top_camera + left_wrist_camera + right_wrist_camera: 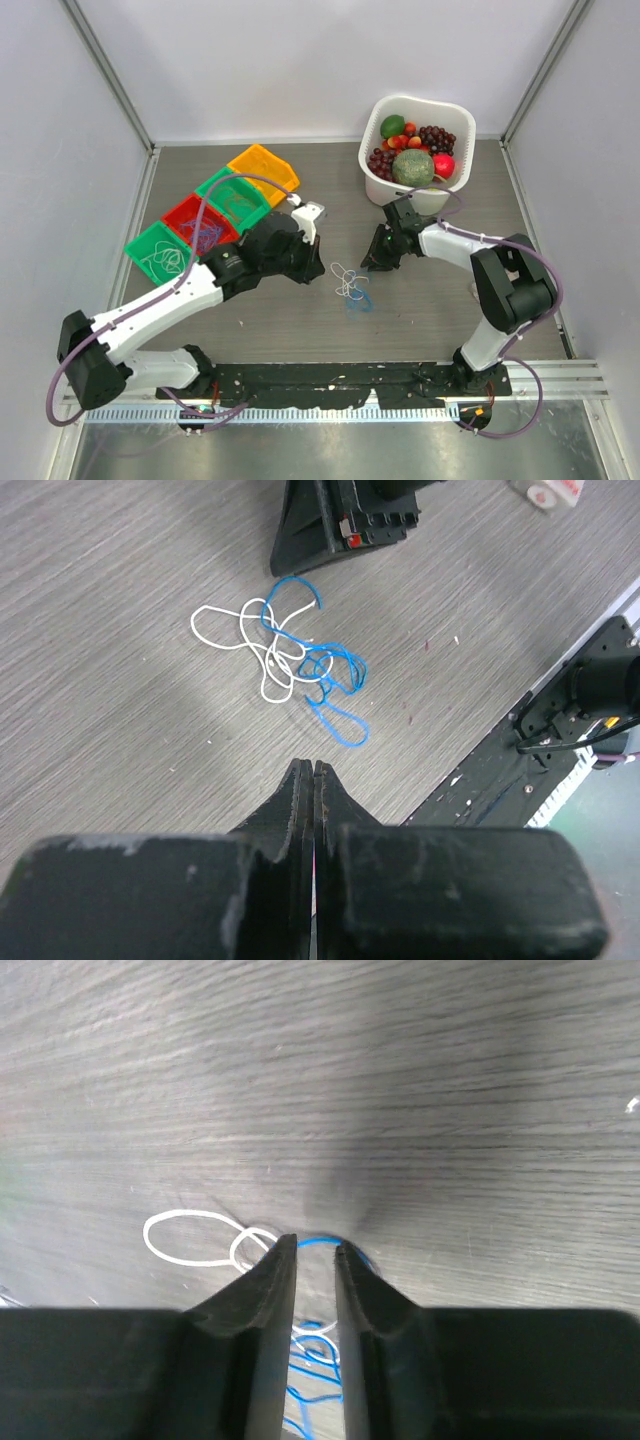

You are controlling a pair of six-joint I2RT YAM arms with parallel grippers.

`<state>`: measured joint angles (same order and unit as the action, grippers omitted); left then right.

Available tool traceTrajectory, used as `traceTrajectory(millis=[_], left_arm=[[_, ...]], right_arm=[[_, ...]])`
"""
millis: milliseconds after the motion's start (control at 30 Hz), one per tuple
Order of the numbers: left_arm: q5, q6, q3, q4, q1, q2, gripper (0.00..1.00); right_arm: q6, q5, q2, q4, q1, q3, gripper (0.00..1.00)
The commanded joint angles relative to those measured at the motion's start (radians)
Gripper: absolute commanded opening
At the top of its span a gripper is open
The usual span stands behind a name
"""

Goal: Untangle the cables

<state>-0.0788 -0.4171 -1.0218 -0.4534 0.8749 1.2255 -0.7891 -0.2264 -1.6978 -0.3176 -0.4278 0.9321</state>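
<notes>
The cables (351, 286) lie as a small loose tangle on the wooden table between my two grippers. In the left wrist view a white cable (225, 630) and a blue cable (335, 715) loop through each other. My left gripper (313, 766) is shut a short way in front of the tangle, touching nothing; in the top view the left gripper (316, 270) sits left of the cables. My right gripper (316, 1244) is low over the tangle, jaws a narrow gap apart, and an arc of the blue cable (328, 1242) runs across its tips. The white cable (180, 1238) loops to its left.
Four small bins stand in a row at the left: orange (263, 170), green (235, 198), red (198, 225) and green (160, 252), some with cables inside. A white basket (385, 190) of fruit stands behind the right arm. The black base rail (330, 380) runs along the near edge.
</notes>
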Motion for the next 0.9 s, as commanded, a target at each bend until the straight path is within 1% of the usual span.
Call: traceTrajectory(millis=[0,33,67,133,167,233,300,400,467,533,600,700,767,867], left_arm=[[0.041,-0.041,0.017,-0.002,-0.001,-0.049,0.0],[0.025,-0.049,0.019,0.002,0.001,-0.037,0.09],[-0.014,-0.06,0.017,0.007,-0.001,-0.002,0.2],[-0.097,-0.087,0.006,0.022,-0.001,0.072,0.4],[-0.131,-0.106,-0.004,0.033,-0.001,0.116,0.46],[-0.139,-0.152,-0.024,0.056,-0.001,0.192,0.52],[-0.099,-0.201,-0.047,0.071,-0.002,0.248,0.57],[-0.081,-0.28,-0.096,0.07,-0.045,0.346,0.68],[-0.105,-0.34,-0.129,0.058,-0.098,0.416,0.7],[-0.147,-0.379,-0.165,0.047,-0.14,0.477,0.7],[-0.162,-0.4,-0.194,0.038,-0.161,0.531,0.7],[-0.191,-0.407,-0.236,0.045,-0.172,0.607,0.7],[-0.208,-0.413,-0.267,0.029,-0.174,0.666,0.68],[-0.255,-0.417,-0.308,0.022,-0.175,0.738,0.6]], right_arm=[[0.1,-0.037,0.104,-0.066,0.001,0.02,0.36],[0.119,-0.039,0.112,-0.086,0.001,0.028,0.43],[0.131,-0.047,0.131,-0.1,0.001,0.028,0.45],[0.155,-0.059,0.157,-0.124,0.003,0.031,0.5],[0.16,-0.065,0.176,-0.144,0.003,0.033,0.52],[0.182,-0.083,0.205,-0.166,0.003,0.027,0.55],[0.191,-0.108,0.248,-0.161,0.003,-0.009,0.56],[0.18,-0.142,0.315,-0.112,-0.002,-0.119,0.57],[0.163,-0.14,0.358,-0.084,-0.021,-0.175,0.56],[0.149,-0.131,0.383,-0.043,-0.046,-0.223,0.52],[0.14,-0.081,0.403,-0.029,-0.084,-0.242,0.48],[0.119,-0.047,0.4,0.009,-0.132,-0.253,0.45],[0.103,-0.01,0.37,0.011,-0.167,-0.248,0.44],[0.088,0.047,0.317,0.011,-0.215,-0.245,0.45]])
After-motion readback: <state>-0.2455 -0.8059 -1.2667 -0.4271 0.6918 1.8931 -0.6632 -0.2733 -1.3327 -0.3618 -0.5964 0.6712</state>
